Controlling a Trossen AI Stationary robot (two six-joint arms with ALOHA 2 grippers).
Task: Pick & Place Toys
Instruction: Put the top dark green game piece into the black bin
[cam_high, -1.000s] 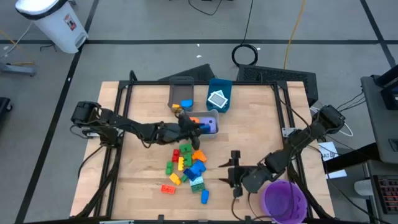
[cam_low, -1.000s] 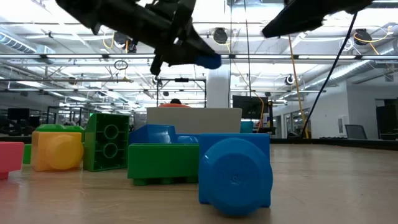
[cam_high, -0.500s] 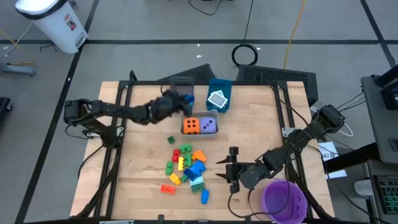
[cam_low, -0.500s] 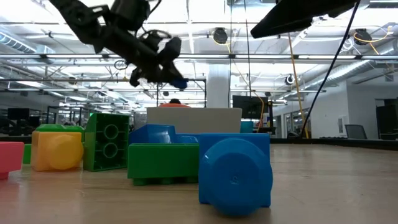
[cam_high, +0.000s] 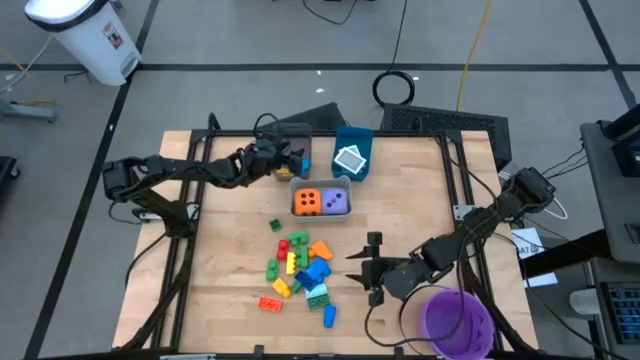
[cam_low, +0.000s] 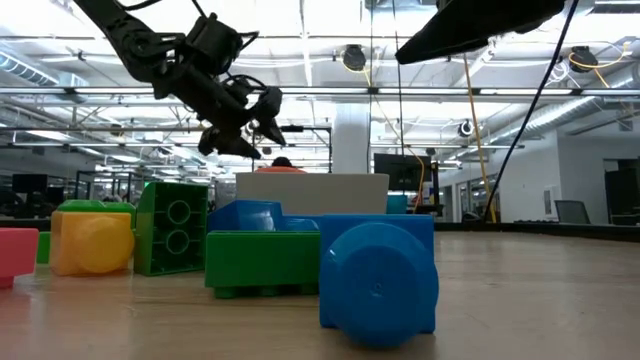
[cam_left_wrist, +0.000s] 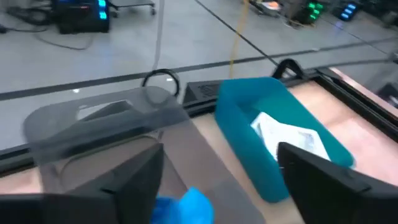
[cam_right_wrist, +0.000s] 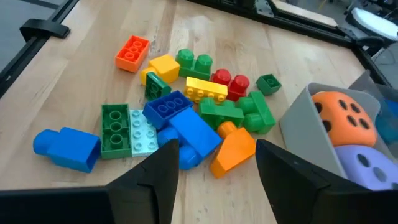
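the left gripper (cam_high: 287, 160) hangs above the grey bin (cam_high: 292, 143) at the far side of the table (cam_high: 230, 290). its fingers (cam_left_wrist: 134, 180) stand apart and nothing is between them. just under the fingertips, inside the grey bin, lies a blue brick (cam_left_wrist: 185, 206). to the right of this gripper is the teal bin (cam_left_wrist: 273, 140) with white-teal tiles (cam_left_wrist: 287, 135) in it. a little nearer than the gripper and to its right stands a small grey tray (cam_high: 320, 203) which holds the orange die (cam_high: 310, 202) and the purple die (cam_high: 337, 202), side by side.

the right gripper (cam_high: 372, 268) is well above the near part of the table, and its fingers (cam_right_wrist: 161, 174) are open and hold nothing. the brick pile (cam_high: 298, 268) lies just to the left of it on the wood: green, yellow, red, blue and orange bricks, many touching each other. one orange brick (cam_right_wrist: 131, 52) lies apart at the far edge of the pile from this gripper, and one small green brick (cam_high: 275, 225) lies alone between the pile and the tray. a long blue brick (cam_right_wrist: 67, 148) rests at the near edge of the pile. behind the right gripper, near the table corner, is the purple bowl (cam_high: 458, 322).
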